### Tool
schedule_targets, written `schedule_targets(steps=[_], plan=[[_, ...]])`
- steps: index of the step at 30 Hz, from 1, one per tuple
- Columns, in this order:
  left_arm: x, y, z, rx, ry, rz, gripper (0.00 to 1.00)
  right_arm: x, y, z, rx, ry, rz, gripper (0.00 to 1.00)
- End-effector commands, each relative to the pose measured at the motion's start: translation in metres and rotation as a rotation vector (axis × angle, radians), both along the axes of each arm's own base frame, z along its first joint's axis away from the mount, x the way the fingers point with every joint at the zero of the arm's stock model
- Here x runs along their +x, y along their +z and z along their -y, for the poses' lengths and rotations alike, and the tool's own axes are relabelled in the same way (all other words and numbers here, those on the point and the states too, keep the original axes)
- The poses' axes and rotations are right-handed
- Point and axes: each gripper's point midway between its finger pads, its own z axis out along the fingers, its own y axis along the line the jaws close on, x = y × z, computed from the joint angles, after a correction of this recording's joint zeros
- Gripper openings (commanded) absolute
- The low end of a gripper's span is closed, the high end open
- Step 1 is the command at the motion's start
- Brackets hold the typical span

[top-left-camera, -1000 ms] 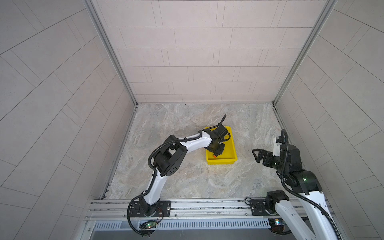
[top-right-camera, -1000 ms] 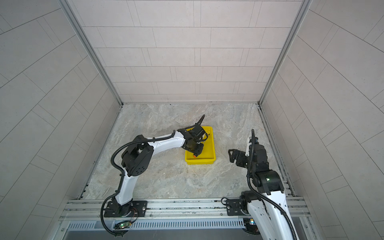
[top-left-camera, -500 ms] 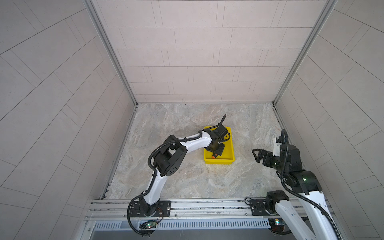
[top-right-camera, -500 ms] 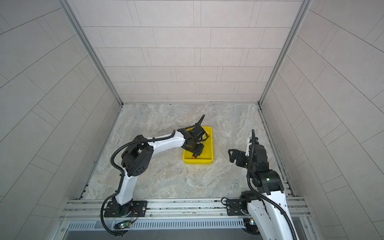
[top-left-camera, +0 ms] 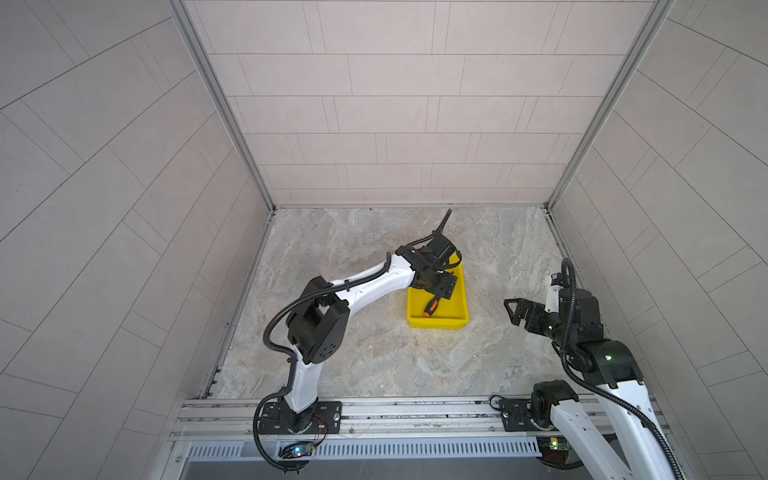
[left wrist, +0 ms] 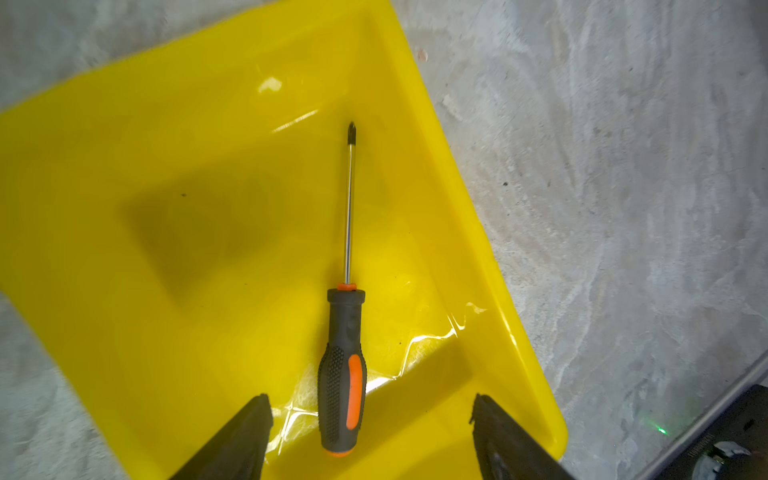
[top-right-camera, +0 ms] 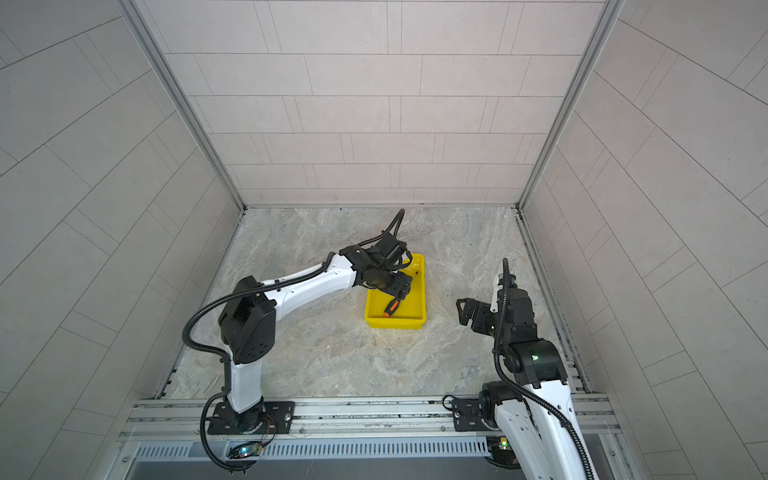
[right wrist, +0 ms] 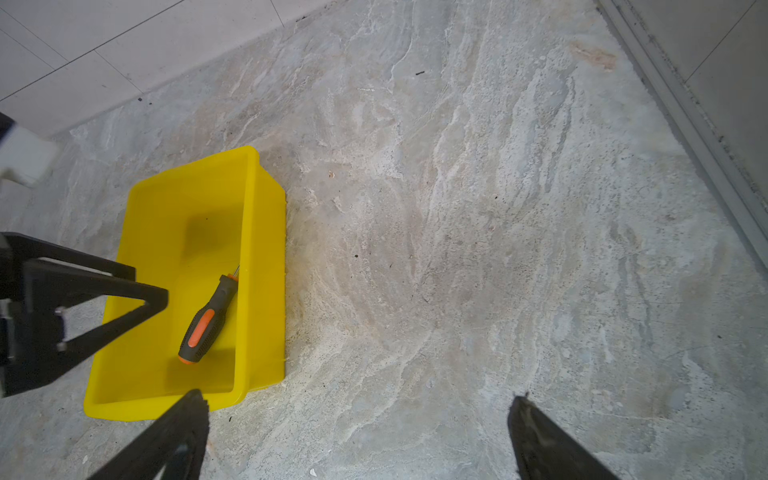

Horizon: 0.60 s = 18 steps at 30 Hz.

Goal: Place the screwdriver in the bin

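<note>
Compared with a second ago, the left gripper (left wrist: 369, 399) is now standing with its fingers (left wrist: 245, 432) spread wide. It is no longer pinching the small screwdriver with the thin metal shaft and black-and-orange handle (left wrist: 343, 332). The shallow rectangular bright yellow plastic bin (top-left-camera: 436, 323) is also sitting slightly further toward the bench's left edge than it was then.

The screwdriver is lying flat on the bin's glossy floor. In both top views (top-left-camera: 432, 306) (top-right-camera: 392, 306) its orange butt is pointing toward the bin's near end. Its shaft is running diagonally toward the bin's right wall, and the tip is showing just inside that wall in a top view. In the left wrist view the dark fingers are flanking the handle on both sides, with yellow plastic showing between each finger and the handle, so nothing is being gripped.

The bin (top-right-camera: 395, 323) is resting on the grey marbled stone-look bench (top-left-camera: 374, 353), roughly at mid-depth and a little right of centre. The left gripper (top-left-camera: 442, 291) is hanging over its far half.

The right gripper (top-left-camera: 512, 311) is hovering over bare bench well to the right of the bin, nearer the bench's right edge. In its wrist view its fingers (right wrist: 540, 440) are standing wide apart and holding nothing, while the bin (right wrist: 266, 270) and screwdriver (right wrist: 208, 320) are showing off to one side.
</note>
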Motion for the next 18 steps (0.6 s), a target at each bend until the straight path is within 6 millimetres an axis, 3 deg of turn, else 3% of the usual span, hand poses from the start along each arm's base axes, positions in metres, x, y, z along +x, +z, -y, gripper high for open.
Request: schedule_targets(steps=[1,4,10,14,18], plan=[[0.004,0.042,-0.017,0.001,0.026,0.1,0.87,-0.001,-0.004,0.001,-0.007,-0.003,-0.01,1.0],[0.008,0.064,-0.034,-0.016,0.058,0.167,0.99,-0.002,-0.005,0.001,-0.008,-0.002,-0.011,1.0],[0.02,0.098,-0.08,-0.11,0.141,0.294,1.0,-0.002,-0.005,0.002,-0.012,-0.007,-0.011,1.0],[0.028,0.11,-0.126,-0.111,0.22,0.361,1.0,0.001,-0.007,0.006,-0.029,-0.025,-0.011,1.0],[0.035,0.111,-0.18,0.047,0.339,0.455,1.0,0.007,-0.009,0.011,-0.073,-0.026,-0.007,1.0]])
